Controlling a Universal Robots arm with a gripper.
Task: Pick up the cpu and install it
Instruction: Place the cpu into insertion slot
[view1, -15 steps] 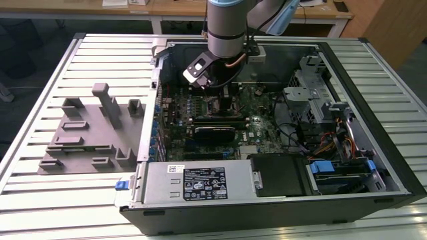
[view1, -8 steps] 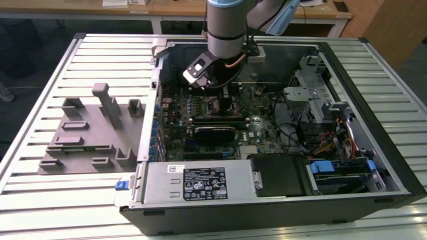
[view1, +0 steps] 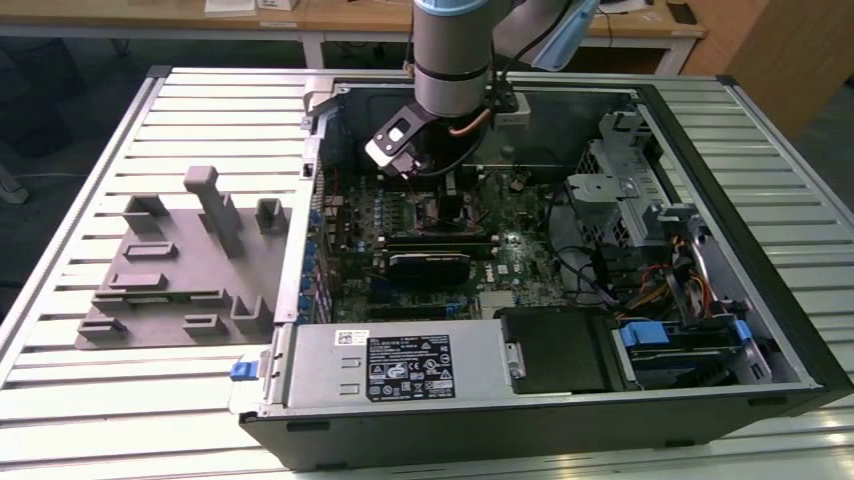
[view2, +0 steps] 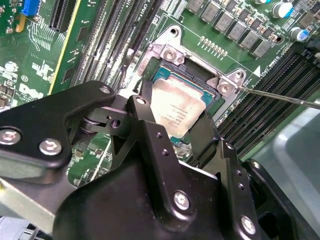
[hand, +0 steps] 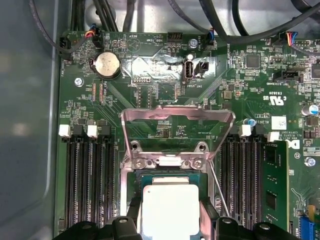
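The cpu (view2: 181, 105), a small square chip with a pale silver top, sits tilted over the open socket (view2: 165, 60) on the green motherboard. My gripper (view2: 175, 114) is shut on it, with one black finger (view2: 144, 107) on one edge and the other on the opposite edge. In the first wrist view the cpu (hand: 170, 200) lies just short of the raised metal load plate (hand: 177, 117), with my gripper (hand: 170, 215) around it. In the exterior view the arm (view1: 454, 60) reaches down into the computer case (view1: 534, 430), its gripper (view1: 447, 190) low over the board.
A thin metal lever (view2: 280, 95) juts out beside the socket. Memory slots (hand: 87, 180) flank it on both sides. Black cables (hand: 235, 20) hang near the case wall. A grey fixture plate (view1: 174, 270) with upright blocks lies at the exterior view's left, outside the case.
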